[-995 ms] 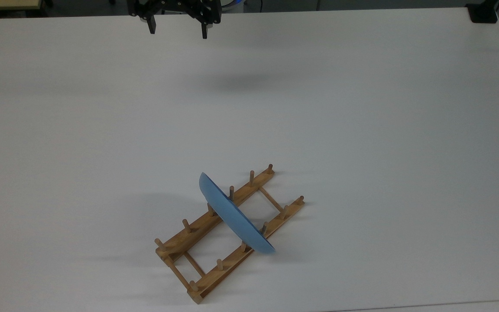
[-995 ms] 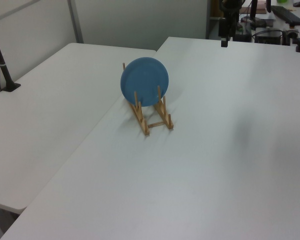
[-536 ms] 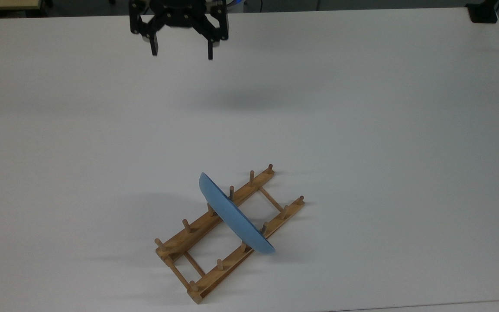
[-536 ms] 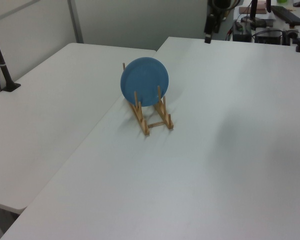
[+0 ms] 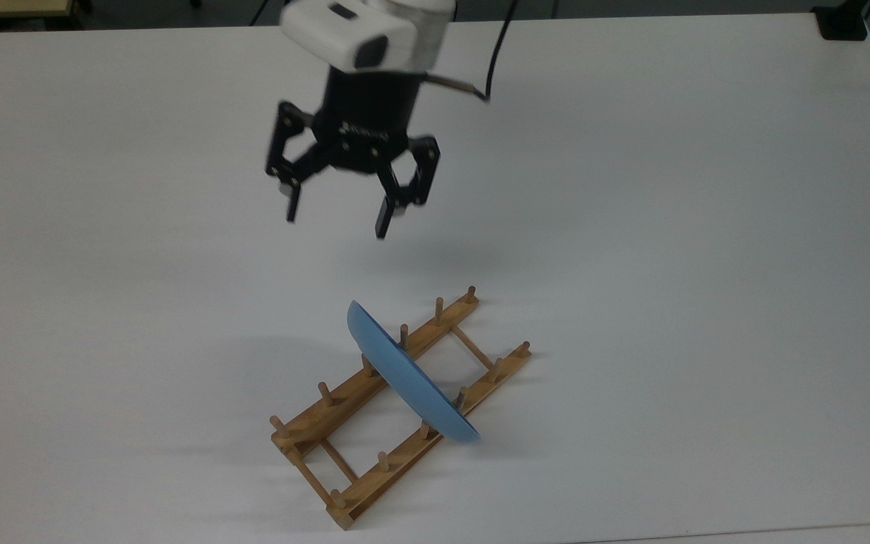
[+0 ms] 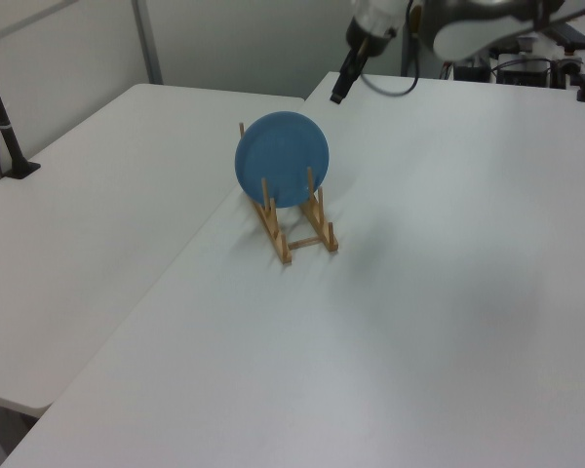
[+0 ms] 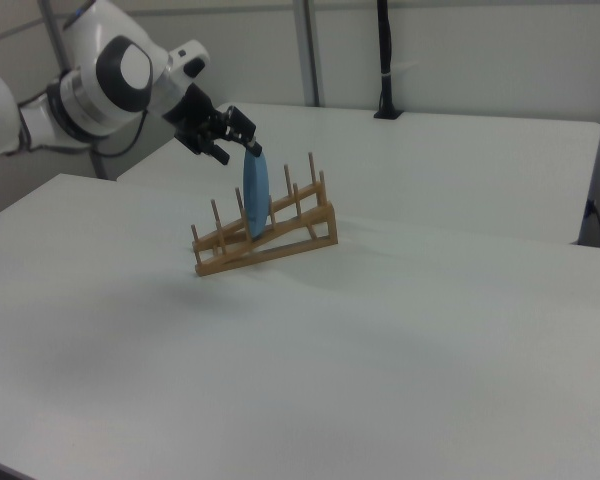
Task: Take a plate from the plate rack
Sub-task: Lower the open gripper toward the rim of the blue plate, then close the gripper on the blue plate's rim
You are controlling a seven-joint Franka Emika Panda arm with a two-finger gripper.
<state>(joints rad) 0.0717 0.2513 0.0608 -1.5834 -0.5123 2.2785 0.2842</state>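
The blue plate (image 5: 408, 374) stands on edge in the wooden plate rack (image 5: 327, 413), wedged between pegs near the rack's middle. In the left view the plate (image 6: 282, 159) faces the camera above the rack (image 6: 280, 239). The right view has the plate (image 7: 255, 195) edge-on in the rack (image 7: 280, 245). My gripper (image 5: 337, 223) hangs open above the table, apart from the plate, on the far side of the rack in the top view. It holds nothing. In the left view the gripper (image 6: 338, 96) is up and right of the plate. In the right view the gripper (image 7: 237, 152) is just above the plate's upper left.
The white table (image 5: 631, 227) spreads wide around the rack. A black post base (image 5: 843, 23) sits at its far right corner in the top view. A second table (image 6: 97, 224) with a black post (image 6: 5, 127) adjoins at the left view's left.
My gripper has come from the table's far edge toward the rack, moving down the top view, and stays open. Plate and rack have not moved.
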